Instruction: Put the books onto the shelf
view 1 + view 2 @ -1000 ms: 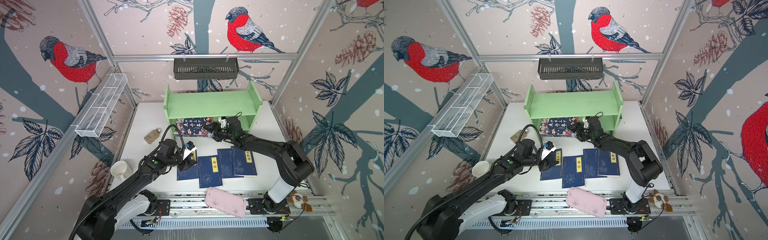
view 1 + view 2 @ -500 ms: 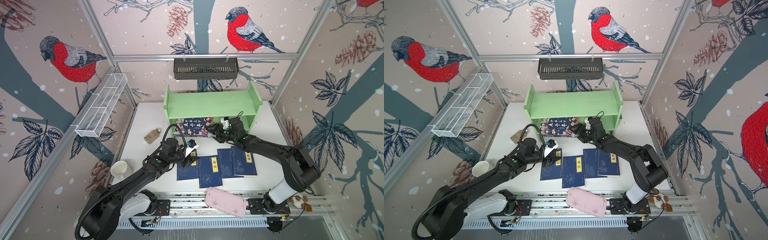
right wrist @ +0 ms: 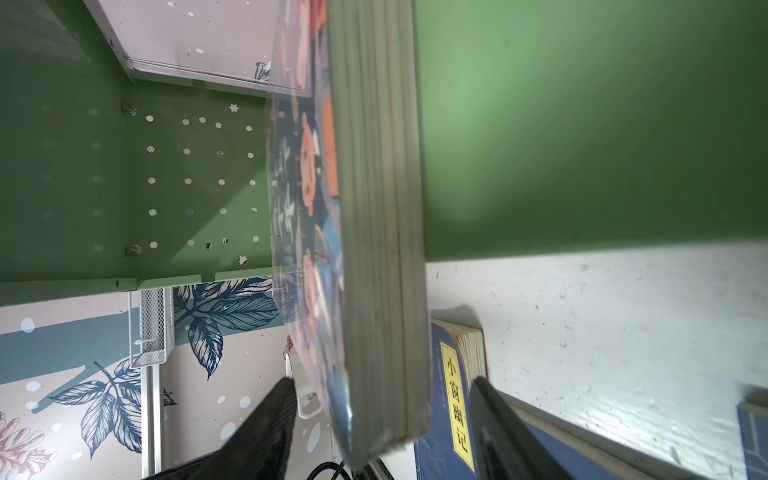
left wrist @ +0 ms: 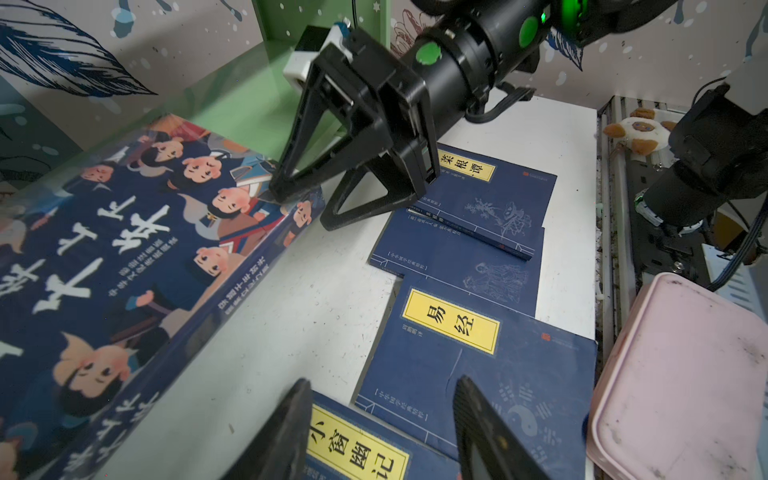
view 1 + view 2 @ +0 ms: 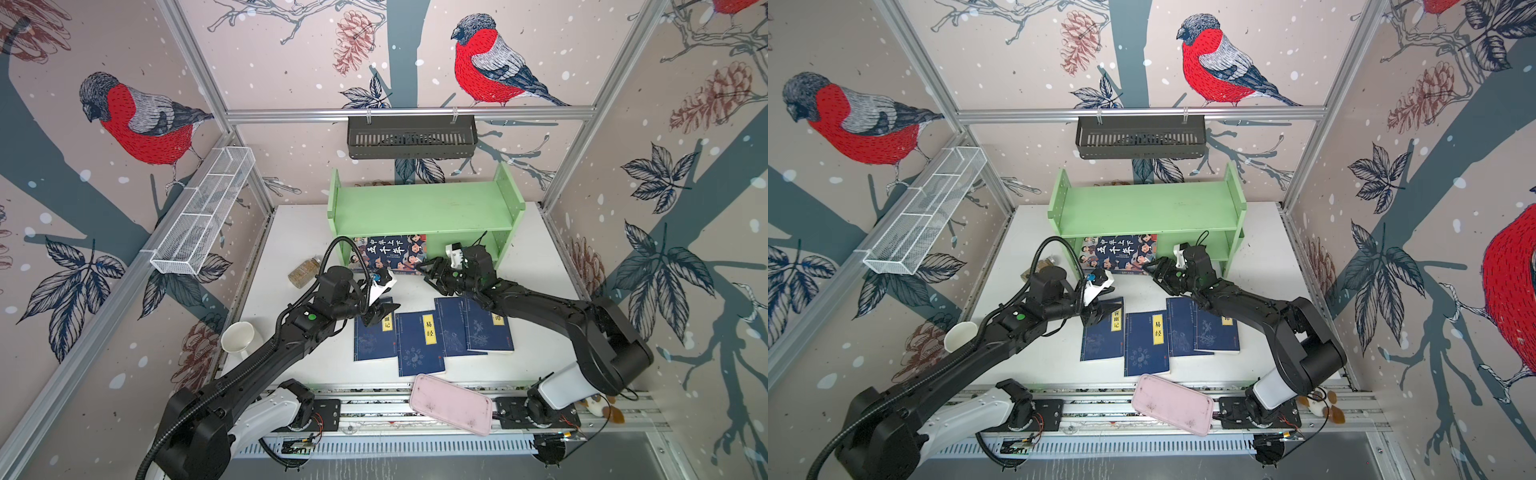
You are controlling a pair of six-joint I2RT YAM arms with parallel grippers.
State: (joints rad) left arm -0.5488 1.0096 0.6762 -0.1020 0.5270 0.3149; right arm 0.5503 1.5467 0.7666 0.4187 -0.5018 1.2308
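Our right gripper [image 5: 426, 273], jaws apart, straddles the cartoon book [image 5: 390, 251]; we should clamp squarely, then slide it into the green shelf [image 5: 419, 205]. Our left gripper [image 5: 382, 314] hovers spread, empty.

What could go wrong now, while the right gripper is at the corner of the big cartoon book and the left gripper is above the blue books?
1. The right gripper straddles only a corner of the cartoon book, which lies partly out of the shelf; closing there, the thick book may twist or slip.
2. The navy books lie edge to edge, some overlapping; the open left gripper, taking the leftmost book, may drag its neighbour.
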